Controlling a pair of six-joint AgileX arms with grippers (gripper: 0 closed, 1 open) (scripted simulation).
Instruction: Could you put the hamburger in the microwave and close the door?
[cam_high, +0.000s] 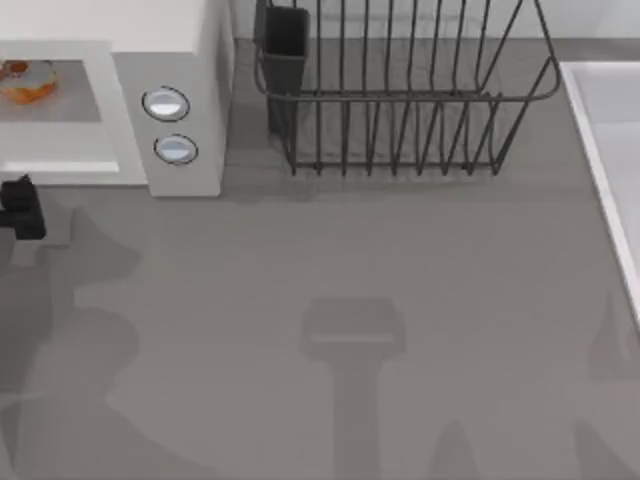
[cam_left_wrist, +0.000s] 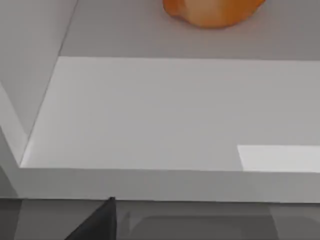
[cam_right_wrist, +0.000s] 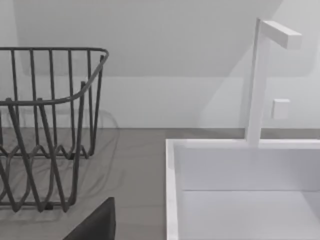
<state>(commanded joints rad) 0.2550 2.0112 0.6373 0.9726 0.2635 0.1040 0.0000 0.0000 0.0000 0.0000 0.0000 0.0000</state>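
One hamburger (cam_high: 27, 80); one microwave (cam_high: 190, 110); two knobs (cam_high: 166, 104); one dish rack (cam_high: 400, 100); one sink (cam_right_wrist: 240, 190).

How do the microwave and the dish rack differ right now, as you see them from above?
The microwave is a white, solid-walled box; the dish rack is open black wire you can see through. The microwave sits at the table's far left, the rack nearer the middle. The microwave holds the hamburger in its open cavity; the rack's wire slots are bare, with a dark cup-like holder at its left end. Both stand along the back of the grey table.
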